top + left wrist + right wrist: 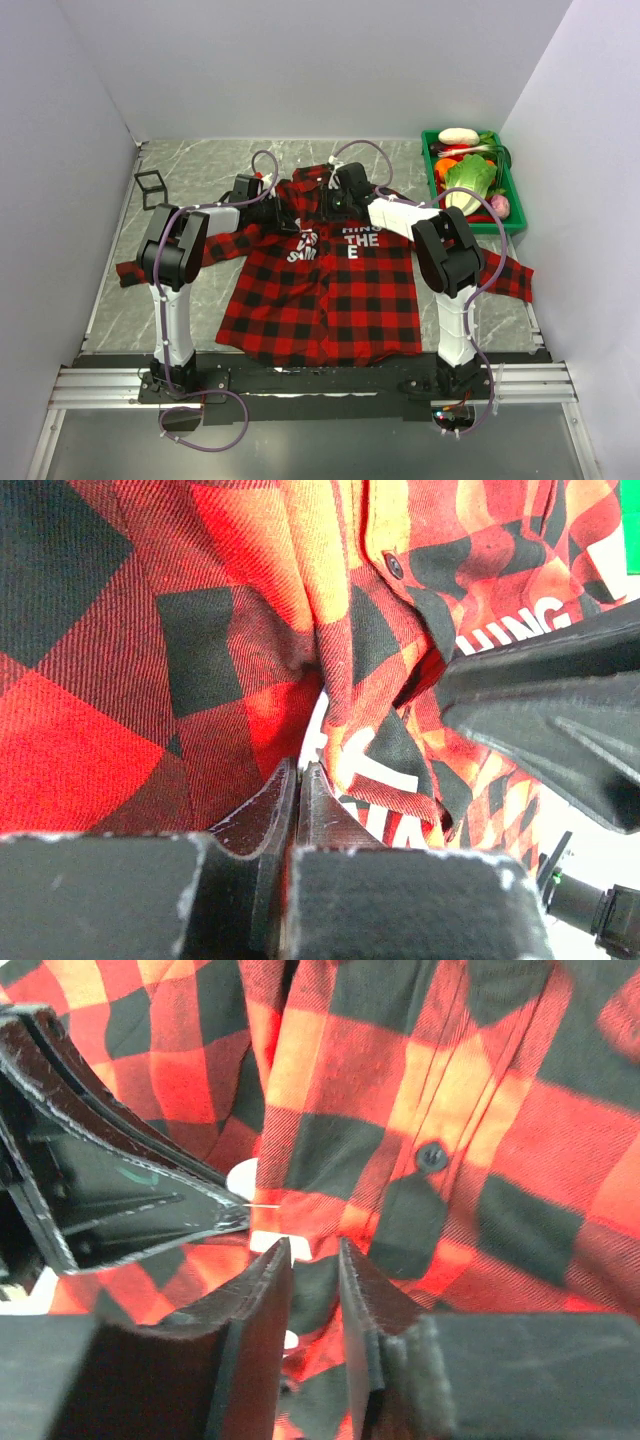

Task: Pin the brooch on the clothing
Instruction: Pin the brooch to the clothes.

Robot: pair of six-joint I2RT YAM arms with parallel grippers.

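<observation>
Right gripper [315,1252], narrowly parted over the shirt [480,1110], lets us see (overhead cannot) the brooch [243,1174] at the closed left gripper [235,1215].

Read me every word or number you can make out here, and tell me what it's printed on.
"HING": white block print on the chest of the plaid shirt.
"THE": same shirt, just below.
"E": same shirt, below that.
More white letters beside these are crumpled in a fold and cannot be read whole.
On the green crate: no readable label.
</observation>
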